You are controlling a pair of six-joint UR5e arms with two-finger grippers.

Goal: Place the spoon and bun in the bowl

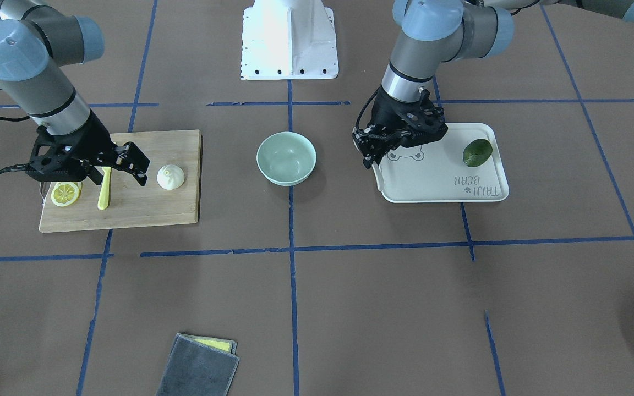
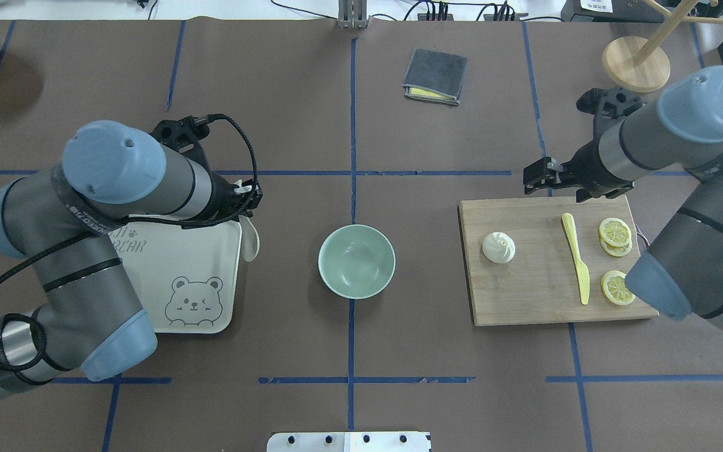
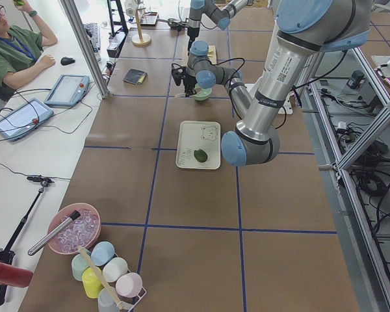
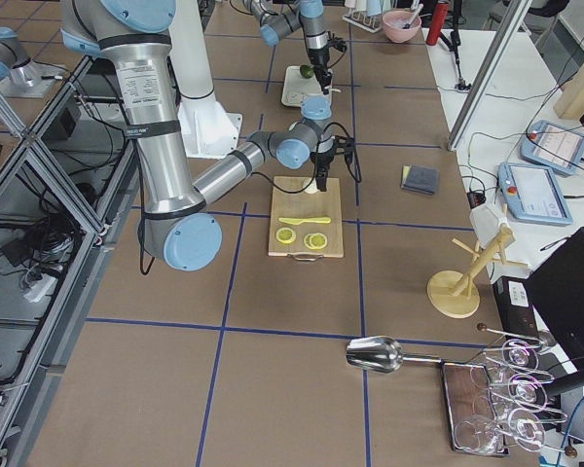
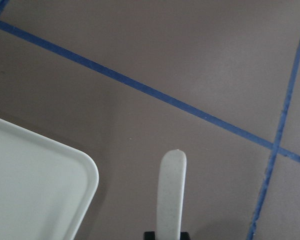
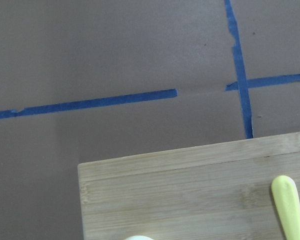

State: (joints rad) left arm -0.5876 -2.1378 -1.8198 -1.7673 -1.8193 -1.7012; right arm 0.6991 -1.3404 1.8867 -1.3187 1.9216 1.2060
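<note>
The white spoon (image 1: 376,177) is in my left gripper (image 1: 369,158), which is shut on it at the tray's edge nearest the bowl. Its handle shows in the left wrist view (image 5: 172,192), and it also shows in the overhead view (image 2: 250,236). The pale mint-green bowl (image 1: 286,158) stands empty at the table's middle (image 2: 356,260). The white bun (image 1: 170,177) sits on the wooden cutting board (image 1: 146,212), also seen from overhead (image 2: 498,247). My right gripper (image 1: 120,171) is open and empty above the board's far edge (image 2: 557,183), beside the bun.
A yellow plastic knife (image 2: 576,257) and lemon slices (image 2: 615,232) lie on the board. A dark green fruit (image 1: 477,152) lies on the white bear tray (image 1: 443,184). A folded grey cloth (image 2: 435,76) lies across the table.
</note>
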